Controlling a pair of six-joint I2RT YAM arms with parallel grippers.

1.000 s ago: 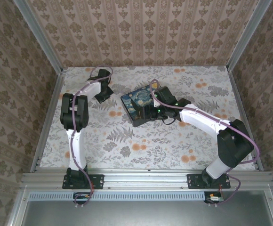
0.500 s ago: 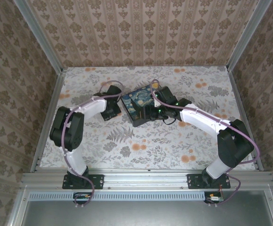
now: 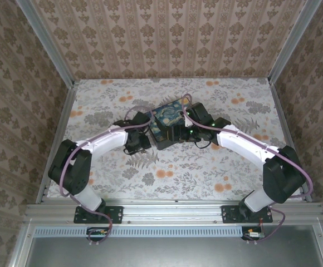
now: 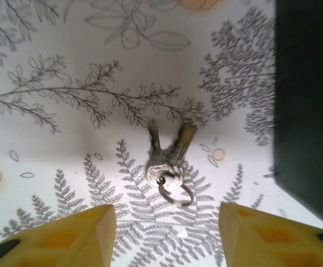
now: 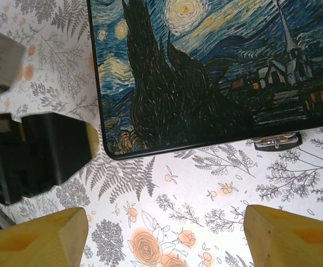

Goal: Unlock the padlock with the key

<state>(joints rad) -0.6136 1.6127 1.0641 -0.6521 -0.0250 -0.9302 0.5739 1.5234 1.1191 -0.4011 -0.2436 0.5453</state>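
Two small grey metal keys [image 4: 169, 158] on one ring lie flat on the floral cloth in the left wrist view. My left gripper [image 4: 166, 217] hovers just short of them, its yellow fingers [image 4: 83, 233] wide apart and open, with nothing between them. The tiny dark padlock [image 5: 277, 141], with its metal shackle, hangs at the edge of the Starry Night box [image 5: 206, 72]. My right gripper [image 5: 164, 222] is open over bare cloth below that edge. From above, the left gripper [image 3: 141, 139] sits at the box's left side and the right gripper [image 3: 187, 130] at its right side.
The black box [image 3: 167, 123] stands mid-table between both grippers; its dark side wall [image 4: 309, 105] rises close to the right of the keys. The left gripper's black body [image 5: 39, 153] shows beside the box's corner. Patterned walls enclose the table on three sides.
My left arm has swung from the back left of the table down to the box's left side, and its jaws have opened. The right arm has barely shifted.
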